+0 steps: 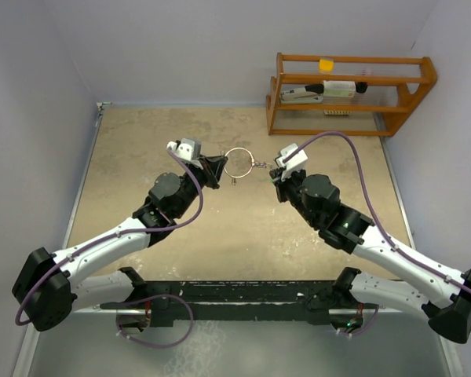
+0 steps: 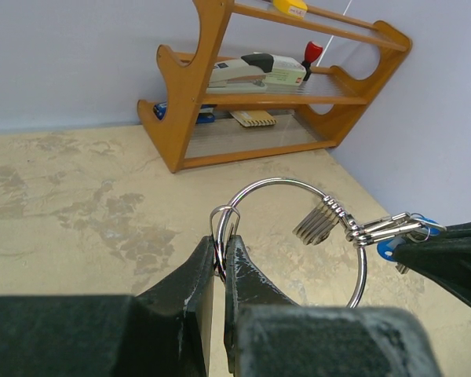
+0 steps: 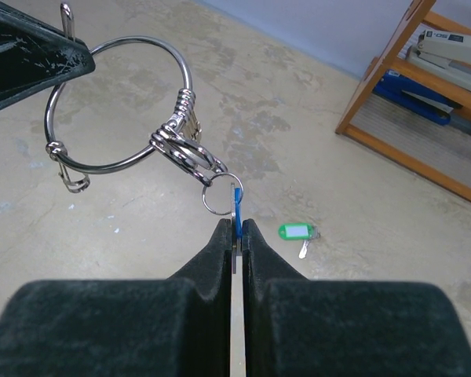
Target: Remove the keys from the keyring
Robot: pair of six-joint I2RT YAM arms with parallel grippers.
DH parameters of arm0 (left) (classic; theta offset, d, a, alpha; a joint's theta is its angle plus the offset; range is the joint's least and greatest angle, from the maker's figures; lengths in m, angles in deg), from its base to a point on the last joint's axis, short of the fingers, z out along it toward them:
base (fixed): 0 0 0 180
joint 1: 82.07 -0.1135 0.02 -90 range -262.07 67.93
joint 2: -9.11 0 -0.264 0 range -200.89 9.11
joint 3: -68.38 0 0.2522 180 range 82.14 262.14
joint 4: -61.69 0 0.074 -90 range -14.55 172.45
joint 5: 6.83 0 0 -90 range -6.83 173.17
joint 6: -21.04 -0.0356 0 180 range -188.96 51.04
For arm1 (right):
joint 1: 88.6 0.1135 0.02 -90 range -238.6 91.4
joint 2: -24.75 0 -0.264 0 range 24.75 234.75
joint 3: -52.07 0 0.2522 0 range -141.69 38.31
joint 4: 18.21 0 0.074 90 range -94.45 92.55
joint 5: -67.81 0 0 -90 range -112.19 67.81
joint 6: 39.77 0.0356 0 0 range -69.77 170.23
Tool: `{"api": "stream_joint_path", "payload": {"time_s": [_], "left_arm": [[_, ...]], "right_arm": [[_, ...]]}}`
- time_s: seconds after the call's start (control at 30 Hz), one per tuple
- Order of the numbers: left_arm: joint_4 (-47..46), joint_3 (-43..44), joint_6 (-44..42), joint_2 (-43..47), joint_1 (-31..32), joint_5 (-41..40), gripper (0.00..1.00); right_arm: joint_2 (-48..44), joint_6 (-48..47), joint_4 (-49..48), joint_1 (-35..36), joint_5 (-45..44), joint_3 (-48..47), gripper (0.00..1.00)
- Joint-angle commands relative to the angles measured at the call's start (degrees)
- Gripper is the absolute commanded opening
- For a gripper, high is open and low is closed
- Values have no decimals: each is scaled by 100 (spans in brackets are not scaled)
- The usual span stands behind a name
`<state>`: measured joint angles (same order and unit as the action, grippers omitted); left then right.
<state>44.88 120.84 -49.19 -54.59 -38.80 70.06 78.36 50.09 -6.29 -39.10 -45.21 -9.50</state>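
Note:
The keyring (image 1: 239,149) is a thin silver ring held in the air between my two grippers. My left gripper (image 1: 217,169) is shut on its left side, with the wire pinched between the fingertips (image 2: 222,253). The ring (image 2: 281,181) carries a stack of silver metal pieces (image 2: 318,224) and snap hooks (image 3: 184,148). The blue-headed key (image 3: 236,206) hangs from a small split ring on those hooks. My right gripper (image 3: 234,232) is shut on it, and sits right of the ring in the top view (image 1: 273,169). The green-headed key (image 3: 297,232) lies loose on the table.
A wooden rack (image 1: 345,94) stands at the back right with a stapler (image 2: 255,71) and small items on its shelves. A small wire clip (image 3: 67,177) hangs from the ring's far side. Walls close the table on the left, back and right.

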Motion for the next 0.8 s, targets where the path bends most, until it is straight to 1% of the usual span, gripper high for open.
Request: {"api": "stream_joint_path", "payload": {"time_s": [0.0,0.1,0.2,0.4,0.43,0.47,0.5,0.53,0.63,0.7,0.77], "left_arm": [[-109,-4,-205,-46,-90,-287,0],[-3,51,-236,-104,-90,-272,0],[80,53,-285,-112,-91,-264,0],[16,5,-278,-54,-91,32,0],[-11,4,-262,-48,-92,107,3],[-37,13,-239,-44,-91,171,12],[-68,12,-211,-39,-90,258,17],[-99,10,-183,-32,-90,309,19],[-197,24,-107,0,-91,346,22],[-219,52,-112,-4,-90,277,32],[-207,95,-143,-13,-91,186,35]], "right_arm": [[-291,-210,9,-55,-616,-355,0],[-394,-241,51,-56,-669,-356,0],[-440,-267,153,-59,-719,-614,0],[-369,-291,221,-60,-660,-732,0],[-338,-298,220,-53,-653,-749,0],[-318,-299,224,-60,-639,-762,0],[-289,-299,224,-52,-626,-769,0],[-279,-296,217,-61,-624,-774,0],[-261,-300,205,-54,-602,-799,0],[-235,-287,234,-62,-562,-847,0],[-172,-258,390,-59,-489,-976,0]]}}
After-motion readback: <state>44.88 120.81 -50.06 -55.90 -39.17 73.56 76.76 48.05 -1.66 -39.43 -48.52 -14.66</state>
